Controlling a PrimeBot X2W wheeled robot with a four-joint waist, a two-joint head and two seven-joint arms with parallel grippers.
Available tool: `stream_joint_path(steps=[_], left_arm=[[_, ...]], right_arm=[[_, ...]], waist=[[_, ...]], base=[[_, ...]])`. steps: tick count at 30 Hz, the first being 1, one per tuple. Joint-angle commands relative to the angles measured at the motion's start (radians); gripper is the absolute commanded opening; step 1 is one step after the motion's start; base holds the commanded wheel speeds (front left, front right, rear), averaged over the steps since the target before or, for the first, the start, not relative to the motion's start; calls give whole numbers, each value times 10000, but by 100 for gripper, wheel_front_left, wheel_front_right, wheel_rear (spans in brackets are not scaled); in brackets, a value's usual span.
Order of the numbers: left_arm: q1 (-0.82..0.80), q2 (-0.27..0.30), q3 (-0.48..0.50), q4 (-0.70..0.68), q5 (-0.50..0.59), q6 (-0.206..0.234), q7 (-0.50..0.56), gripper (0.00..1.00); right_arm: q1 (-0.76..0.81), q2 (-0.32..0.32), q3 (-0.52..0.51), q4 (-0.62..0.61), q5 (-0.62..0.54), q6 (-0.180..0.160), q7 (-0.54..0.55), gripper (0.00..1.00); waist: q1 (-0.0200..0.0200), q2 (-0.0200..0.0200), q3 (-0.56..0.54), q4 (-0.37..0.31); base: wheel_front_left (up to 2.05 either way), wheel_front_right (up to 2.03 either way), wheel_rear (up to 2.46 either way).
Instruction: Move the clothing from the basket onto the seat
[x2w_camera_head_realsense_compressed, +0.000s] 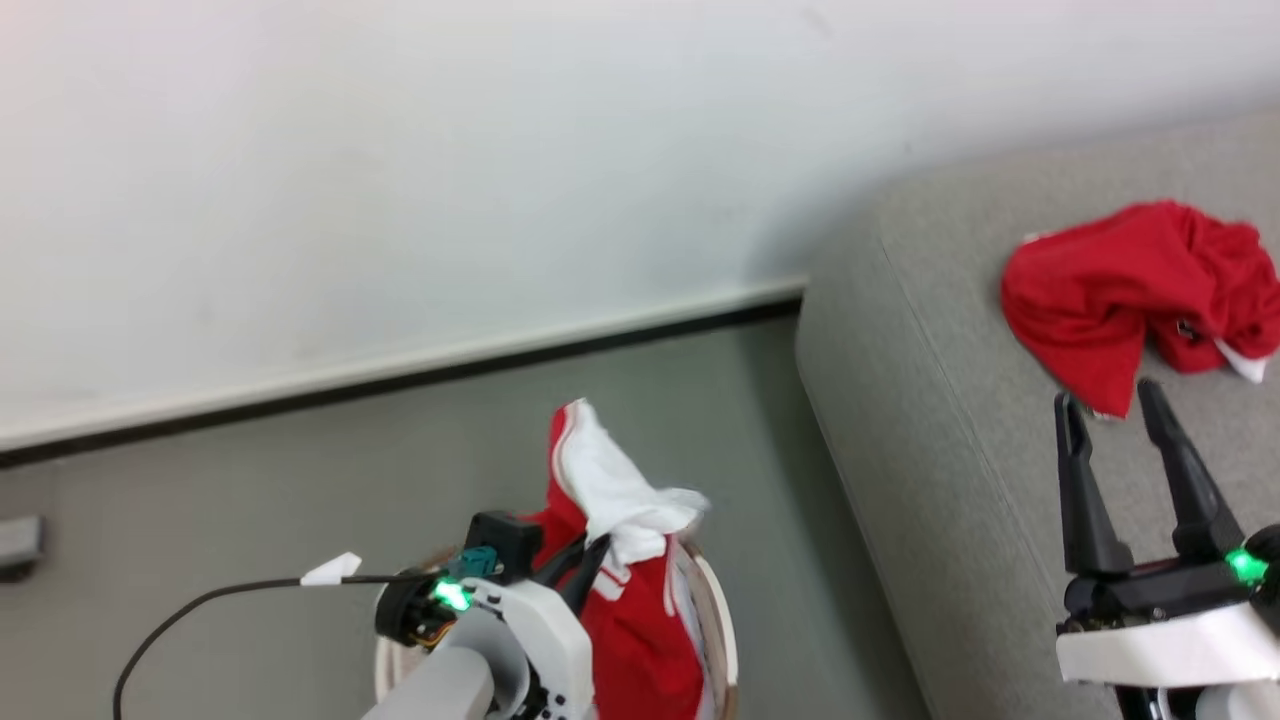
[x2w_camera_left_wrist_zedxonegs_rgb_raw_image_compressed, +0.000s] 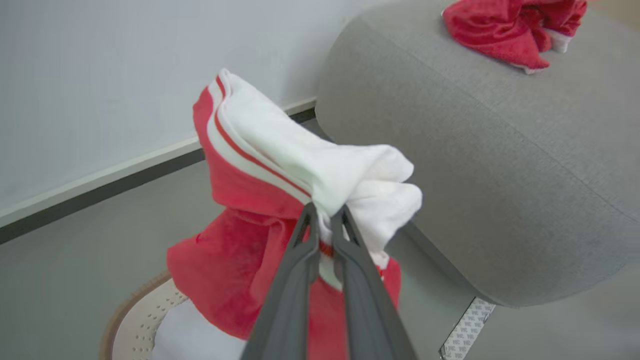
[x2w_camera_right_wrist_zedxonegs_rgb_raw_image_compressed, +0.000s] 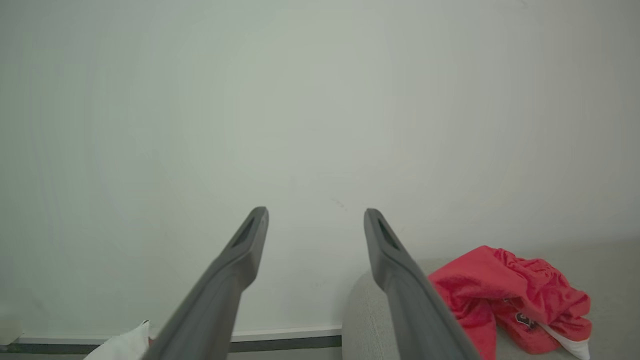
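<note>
My left gripper (x2w_camera_head_realsense_compressed: 592, 548) (x2w_camera_left_wrist_zedxonegs_rgb_raw_image_compressed: 325, 212) is shut on a red and white striped garment (x2w_camera_head_realsense_compressed: 625, 560) (x2w_camera_left_wrist_zedxonegs_rgb_raw_image_compressed: 280, 190), which hangs lifted above the basket (x2w_camera_head_realsense_compressed: 720, 620) (x2w_camera_left_wrist_zedxonegs_rgb_raw_image_compressed: 135, 320); its lower part still trails into the basket. A red garment (x2w_camera_head_realsense_compressed: 1140, 290) (x2w_camera_left_wrist_zedxonegs_rgb_raw_image_compressed: 505, 27) (x2w_camera_right_wrist_zedxonegs_rgb_raw_image_compressed: 505, 295) with a white part lies crumpled on the grey seat (x2w_camera_head_realsense_compressed: 950, 420) (x2w_camera_left_wrist_zedxonegs_rgb_raw_image_compressed: 480, 150) (x2w_camera_right_wrist_zedxonegs_rgb_raw_image_compressed: 360, 310). My right gripper (x2w_camera_head_realsense_compressed: 1110, 400) (x2w_camera_right_wrist_zedxonegs_rgb_raw_image_compressed: 316, 215) stands open over the seat, just in front of the red garment, with nothing between its fingers.
A white wall with a dark skirting strip (x2w_camera_head_realsense_compressed: 400, 375) runs behind the basket and seat. Grey floor (x2w_camera_head_realsense_compressed: 300, 500) lies between the basket and the wall. A black cable (x2w_camera_head_realsense_compressed: 200, 600) trails from my left wrist. A patterned strip (x2w_camera_left_wrist_zedxonegs_rgb_raw_image_compressed: 465, 330) lies under the seat's edge.
</note>
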Motion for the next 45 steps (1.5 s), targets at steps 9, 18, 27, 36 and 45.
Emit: stream_joint_path(steps=[9,18,27,36,45], left_arm=[[217,587,475,-2674,-267,23,-64,0],[-5,931,952,-4804,-107,233,-62,0],[442,1142,898,-5715,-233,508,215,0],[621,1003,519,-6086,-193,436,224,0],[545,687,-115,-6071,-312,230,320,0]], right_arm=[[986,-100,77,79,229,7,6,100],[1383,122,379,227,321,7,6,100],[1318,41,776,340,424,7,6,100],[1057,-480,2047,518,766,5,6,100],[71,-927,4503,1729,1163,7,6,100]], waist=[[3,0,-1485,898],[3,0,-1680,1056],[3,0,-1717,1006],[3,0,-1773,1192],[3,0,-1852,1711]], base=[[0,0,0],[0,0,0],[0,0,0],[0,0,0],[0,0,0]])
